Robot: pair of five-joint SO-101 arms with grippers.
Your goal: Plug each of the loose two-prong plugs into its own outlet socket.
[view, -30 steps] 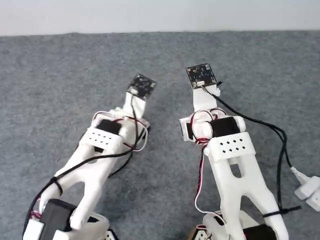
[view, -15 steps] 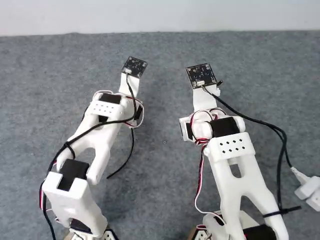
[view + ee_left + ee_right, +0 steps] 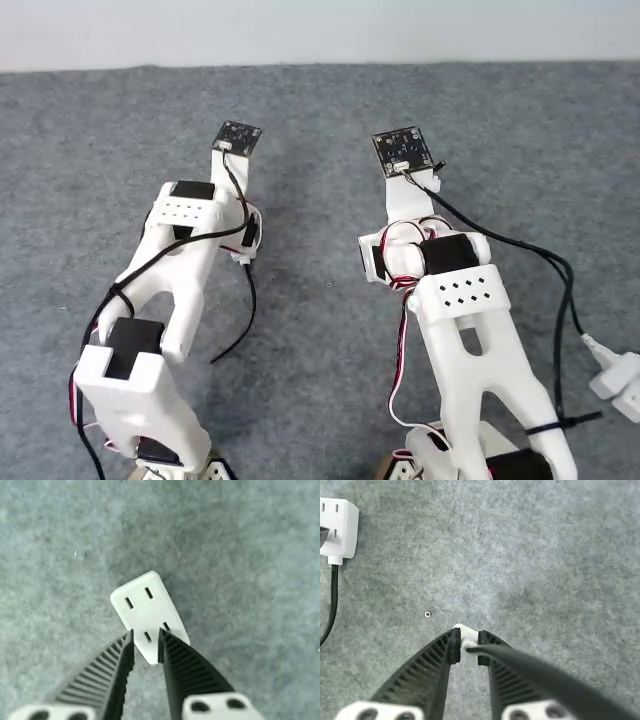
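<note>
I'm watching the small white plastic plug being pinched tight in the right gripper, its black cable trailing back along one finger, over grey carpet. A white socket cube is lying well apart. My left wrist camera is showing the left gripper sitting across a flat white four-slot outlet block; whether it's clenched, I can't tell.

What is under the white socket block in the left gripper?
Grey carpet shows all around the socket block, which the left gripper pinches at one end. The patch directly beneath is covered by the block, so anything lying there cannot be seen.
</note>
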